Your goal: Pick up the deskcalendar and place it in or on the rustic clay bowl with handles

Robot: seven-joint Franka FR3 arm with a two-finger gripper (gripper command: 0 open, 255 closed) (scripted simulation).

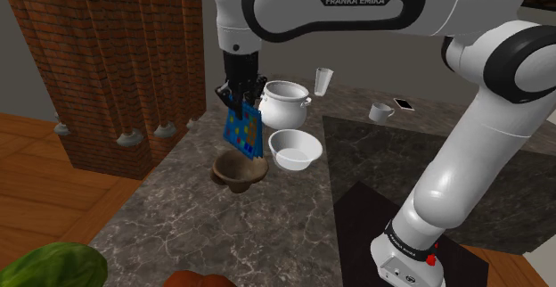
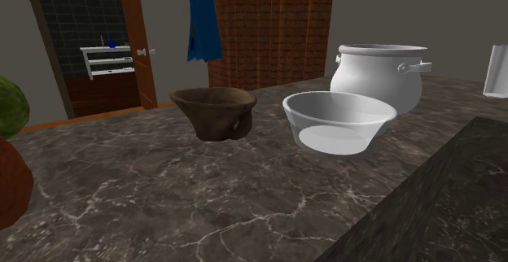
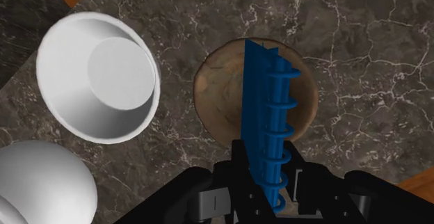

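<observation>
Gripper (image 1: 241, 96) is clamped on the desk calendar (image 1: 242, 132), jaws pinching its upper end. The calendar hangs straight down from them in the air. It is blue, with small coloured squares on one face.

In the shoulder view the brown bowl (image 1: 239, 171) is at 6 o'clock from the calendar, directly under it on the dark marble counter (image 1: 169, 223). The second exterior view shows the calendar's lower edge clear of the bowl rim, not touching. In the wrist view the calendar is edge-on over the middle of the bowl, with the spiral coils running along one side.

Other things in the shoulder view, placed from the brown bowl:
- White bowl (image 1: 295, 149) at 2 o'clock, just beside it.
- White pot (image 1: 283, 102) at 1 o'clock, behind the white bowl.
- Glass (image 1: 322, 81) and mug (image 1: 381, 111) farther off, around 2 o'clock.

Handling, my read:
- The calendar looks light, thin and fairly stiff, like card sheets on a wire spiral.
- The faces are flat and probably slick, so it could pivot or slip in a narrow pinch.
- The best hold is across the faces close to the spiral, where the sheets are bound and can't fan. That looks like roughly where I have it.
- Nothing looks fragile, though the sheets could bend if pushed into the bowl.
- It looks tall against the bowl, so I expect it to lean on the rim once let go.
</observation>
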